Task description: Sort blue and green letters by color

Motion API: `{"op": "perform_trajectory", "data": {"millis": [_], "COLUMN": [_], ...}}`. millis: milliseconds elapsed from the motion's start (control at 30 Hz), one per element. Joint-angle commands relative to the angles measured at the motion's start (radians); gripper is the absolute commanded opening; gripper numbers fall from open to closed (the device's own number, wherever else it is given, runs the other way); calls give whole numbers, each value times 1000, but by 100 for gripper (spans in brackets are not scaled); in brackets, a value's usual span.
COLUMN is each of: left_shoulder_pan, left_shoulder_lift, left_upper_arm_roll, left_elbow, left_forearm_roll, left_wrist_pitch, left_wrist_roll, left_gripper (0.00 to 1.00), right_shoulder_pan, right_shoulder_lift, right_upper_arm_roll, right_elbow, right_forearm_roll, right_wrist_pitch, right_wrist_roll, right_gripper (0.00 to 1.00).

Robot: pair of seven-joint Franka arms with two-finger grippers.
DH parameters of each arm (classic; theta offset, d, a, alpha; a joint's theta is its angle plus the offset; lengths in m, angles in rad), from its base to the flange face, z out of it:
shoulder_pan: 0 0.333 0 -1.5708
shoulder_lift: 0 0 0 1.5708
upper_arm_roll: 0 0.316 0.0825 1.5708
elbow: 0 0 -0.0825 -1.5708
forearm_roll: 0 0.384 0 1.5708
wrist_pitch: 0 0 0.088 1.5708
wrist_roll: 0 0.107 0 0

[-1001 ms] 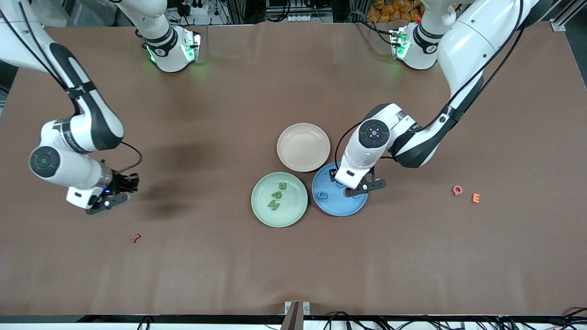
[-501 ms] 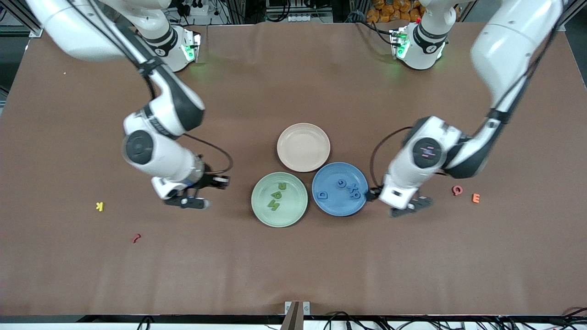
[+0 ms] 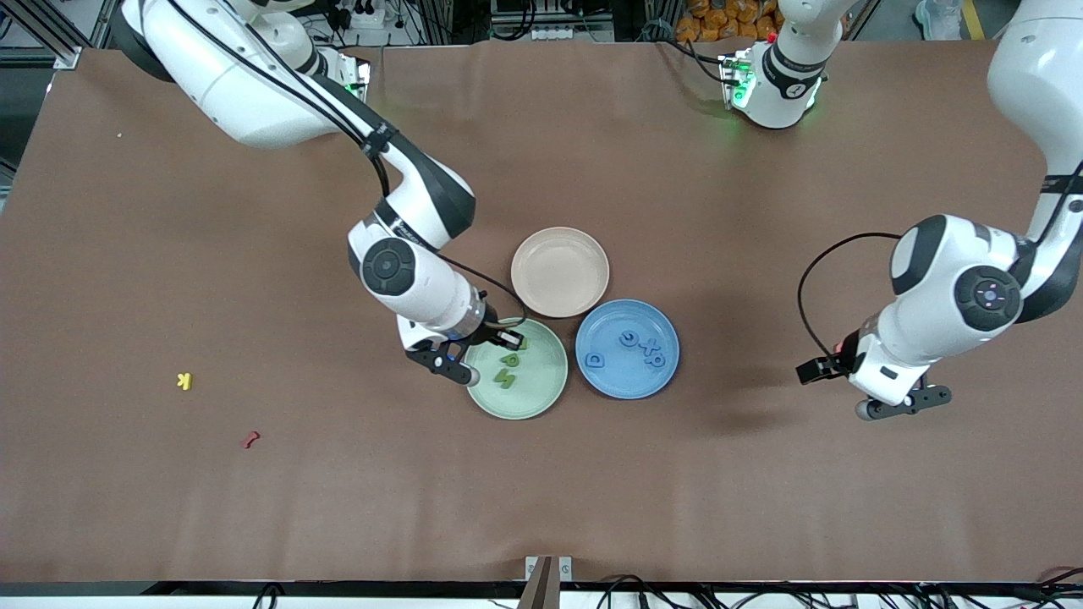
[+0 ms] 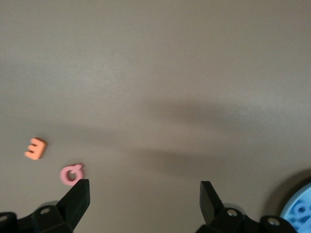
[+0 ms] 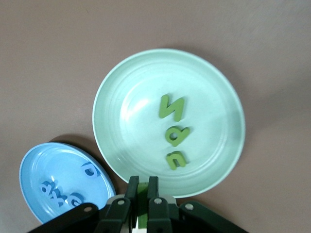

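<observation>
Nearly finished, the right gripper (image 5: 139,190) pinched the last green letter (image 5: 141,190) over the green plate (image 3: 546,397) (four blues (image 3: 630,348) plated at its three o'clock), while the left gripper (image 4: 144,200) moved away, spread.

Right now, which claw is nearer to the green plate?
Right. The right claw hangs over the green plate, shut on a green letter. The left claw is open, over bare table past the blue plate.

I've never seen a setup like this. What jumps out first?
Three round plates cluster mid-table: a pale green plate holding green letters, a blue plate holding blue letters, and a bare beige plate. The right gripper hangs over the green plate, pinching a small green piece.
</observation>
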Motion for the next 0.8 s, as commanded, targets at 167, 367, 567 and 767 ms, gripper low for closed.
{"op": "perform_trajectory", "data": {"millis": [167,367,567,767], "left_shoulder_pan": [120,8,-333,-393], "left_shoulder_lift": [-91,-207,-345,-473], "left_upper_arm_roll": [-79,71,502,601], "left_elbow": [-28,-35,-58,-131], "left_forearm_roll": [-23,-181,-466,-500], "left_wrist_pitch": [-164,-197,-194,-197], "left_wrist_roll": [171,278,519,576], "left_gripper": [100,100,100,100], "right_shoulder_pan": [25,11,-15,-64], "right_shoulder_lift": [63,54,31,-85], "right_upper_arm_roll": [-20,-20,-17,-14], "right_elbow": [44,50,69,57], "right_forearm_roll": [-79,-76,-71,-67], "right_wrist_pitch": [24,16,-18,-97], "right_wrist_roll": [69,64,55,-25], "right_gripper": [100,100,100,100]}}
